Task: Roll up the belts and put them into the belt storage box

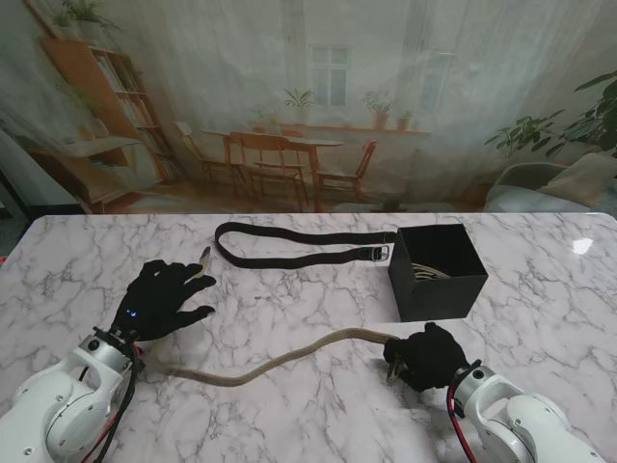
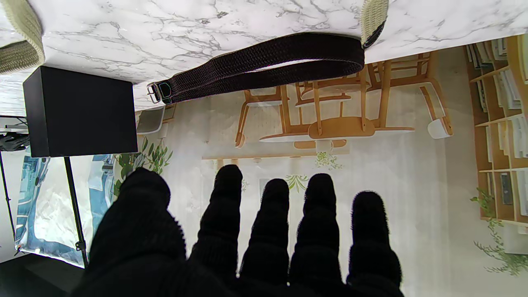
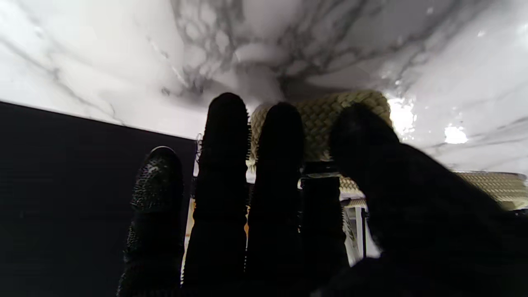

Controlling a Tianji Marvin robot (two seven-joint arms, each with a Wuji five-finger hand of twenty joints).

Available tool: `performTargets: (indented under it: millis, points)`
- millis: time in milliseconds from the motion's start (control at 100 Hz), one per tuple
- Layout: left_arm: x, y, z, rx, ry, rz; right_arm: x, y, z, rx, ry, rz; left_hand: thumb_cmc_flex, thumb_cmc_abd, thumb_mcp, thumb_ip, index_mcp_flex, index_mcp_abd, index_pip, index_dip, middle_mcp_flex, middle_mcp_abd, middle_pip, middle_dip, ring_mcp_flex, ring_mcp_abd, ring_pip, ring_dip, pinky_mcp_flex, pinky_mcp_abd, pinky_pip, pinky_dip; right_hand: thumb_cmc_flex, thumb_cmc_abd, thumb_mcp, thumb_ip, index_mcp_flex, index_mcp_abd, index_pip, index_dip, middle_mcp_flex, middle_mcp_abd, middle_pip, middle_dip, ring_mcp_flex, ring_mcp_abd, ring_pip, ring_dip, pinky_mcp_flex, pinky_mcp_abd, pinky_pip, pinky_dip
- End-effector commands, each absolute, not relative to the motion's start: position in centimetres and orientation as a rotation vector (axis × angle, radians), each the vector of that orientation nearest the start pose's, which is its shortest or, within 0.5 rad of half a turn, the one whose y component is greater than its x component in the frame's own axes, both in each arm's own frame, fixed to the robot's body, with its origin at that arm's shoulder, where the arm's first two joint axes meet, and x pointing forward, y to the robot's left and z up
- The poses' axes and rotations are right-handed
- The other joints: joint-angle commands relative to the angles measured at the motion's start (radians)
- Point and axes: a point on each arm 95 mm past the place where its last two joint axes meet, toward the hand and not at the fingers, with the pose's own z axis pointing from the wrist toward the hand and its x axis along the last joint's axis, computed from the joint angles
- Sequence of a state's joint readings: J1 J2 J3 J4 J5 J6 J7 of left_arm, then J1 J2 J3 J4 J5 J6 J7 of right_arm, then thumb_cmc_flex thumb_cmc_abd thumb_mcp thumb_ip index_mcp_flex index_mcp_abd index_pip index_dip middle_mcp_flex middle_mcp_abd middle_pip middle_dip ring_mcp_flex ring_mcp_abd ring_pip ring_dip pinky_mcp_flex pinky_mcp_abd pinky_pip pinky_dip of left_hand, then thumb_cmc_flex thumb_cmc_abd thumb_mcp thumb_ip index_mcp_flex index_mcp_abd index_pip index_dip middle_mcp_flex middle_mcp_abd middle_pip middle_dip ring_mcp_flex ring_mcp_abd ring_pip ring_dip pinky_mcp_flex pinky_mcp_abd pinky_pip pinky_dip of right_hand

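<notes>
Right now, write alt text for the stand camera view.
A tan belt snakes across a marble table, its end under the right hand, the left hand open. Farther off lie a black belt and black box.

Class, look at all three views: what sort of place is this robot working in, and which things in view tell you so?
Probably a staged test bench, not a real home: the dining room behind is a printed backdrop, a stand pole shows beside it, and the marble table holds only belts and a storage box.
</notes>
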State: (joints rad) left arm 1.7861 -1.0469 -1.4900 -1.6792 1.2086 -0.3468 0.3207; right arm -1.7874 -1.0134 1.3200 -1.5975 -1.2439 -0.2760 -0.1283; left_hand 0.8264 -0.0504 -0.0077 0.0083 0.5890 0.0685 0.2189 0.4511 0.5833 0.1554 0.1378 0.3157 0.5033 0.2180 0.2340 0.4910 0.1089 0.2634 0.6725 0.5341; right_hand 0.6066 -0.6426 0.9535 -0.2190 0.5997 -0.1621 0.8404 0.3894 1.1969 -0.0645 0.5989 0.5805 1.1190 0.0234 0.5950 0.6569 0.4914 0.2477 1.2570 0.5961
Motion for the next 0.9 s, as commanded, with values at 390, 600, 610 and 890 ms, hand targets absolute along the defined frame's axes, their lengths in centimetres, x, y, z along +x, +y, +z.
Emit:
performTargets:
  millis: [390, 600, 610, 890]
  points:
    - [35.37, 6.56, -30.31, -0.815, 1.476, -1.588, 32.94, -3.74, -38.37, 0.928, 1.834, 1.369, 0.021, 0.045, -0.021, -0.017, -0.028, 0.021, -0.015, -0.001, -0.047, 0.009, -0.002, 0.006, -0.014, 0.008, 0.017, 0.003, -0.021, 0.024, 0.014, 0.003, -0.084, 0.053, 0.003, -0.017, 0.282, -0.105, 0.151, -0.083, -0.572, 0.204, -0.217, -0.249, -0.412, 0.105, -0.196, -0.213, -0.180, 0.070, -0.111, 0.021]
    - [35.36, 6.59, -30.29, -0.814, 1.473, -1.590, 32.95, -3.58, -38.51, 0.977, 1.835, 1.380, 0.020, 0.047, -0.021, -0.017, -0.029, 0.021, -0.015, -0.001, -0.048, 0.010, -0.002, 0.006, -0.016, 0.008, 0.016, 0.003, -0.021, 0.024, 0.013, 0.003, -0.080, 0.029, 0.029, -0.021, 0.360, 0.006, 0.170, -0.186, -0.505, 0.285, -0.344, -0.399, -0.360, 0.141, -0.309, -0.282, -0.164, 0.129, -0.176, -0.015]
    - [35.36, 6.59, -30.29, -0.814, 1.473, -1.590, 32.95, -3.58, -38.52, 0.981, 1.835, 1.380, 0.019, 0.047, -0.021, -0.017, -0.029, 0.021, -0.015, -0.001, -0.048, 0.009, -0.002, 0.006, -0.016, 0.008, 0.016, 0.003, -0.021, 0.024, 0.013, 0.003, -0.076, 0.029, 0.030, -0.021, 0.358, 0.012, 0.169, -0.186, -0.491, 0.286, -0.344, -0.400, -0.352, 0.147, -0.311, -0.284, -0.159, 0.134, -0.179, -0.018]
    - [35.33, 6.60, -30.29, -0.810, 1.473, -1.591, 33.04, -3.39, -39.02, 1.025, 1.774, 1.412, 0.019, 0.046, -0.021, -0.017, -0.029, 0.022, -0.015, -0.001, -0.048, 0.010, -0.002, 0.006, -0.016, 0.008, 0.017, 0.004, -0.021, 0.024, 0.013, 0.004, 0.019, 0.069, 0.000, -0.027, 0.235, 0.033, 0.121, -0.126, -0.153, 0.142, -0.157, -0.288, -0.049, 0.070, -0.158, -0.179, 0.042, 0.079, -0.041, 0.013]
